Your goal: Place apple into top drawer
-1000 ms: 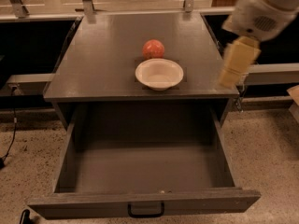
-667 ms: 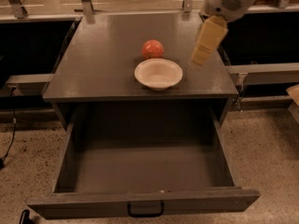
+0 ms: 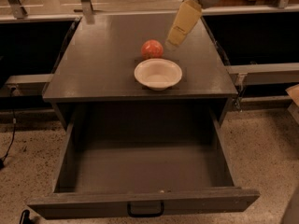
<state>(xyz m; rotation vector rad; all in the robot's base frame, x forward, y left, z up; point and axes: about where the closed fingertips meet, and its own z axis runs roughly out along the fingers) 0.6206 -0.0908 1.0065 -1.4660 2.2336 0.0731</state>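
The apple [image 3: 152,48], red-orange and round, sits on the cabinet's flat grey top just behind the white bowl [image 3: 158,73]. The top drawer [image 3: 140,204] is pulled fully out toward me, its grey inside bare, with a small black handle on its front panel. My gripper [image 3: 174,41] hangs from the upper right on a pale yellow finger, its tip just right of the apple and well above the cabinet top, apart from the fruit.
Grey rails run out to the left and right of the cabinet. Metal posts [image 3: 85,3] stand at the back. A speckled floor [image 3: 261,143] surrounds the cabinet, with a black cable [image 3: 9,143] at the left.
The gripper has swung left and back from the cabinet's right edge to just right of the apple. The apple, bowl and drawer have not moved.
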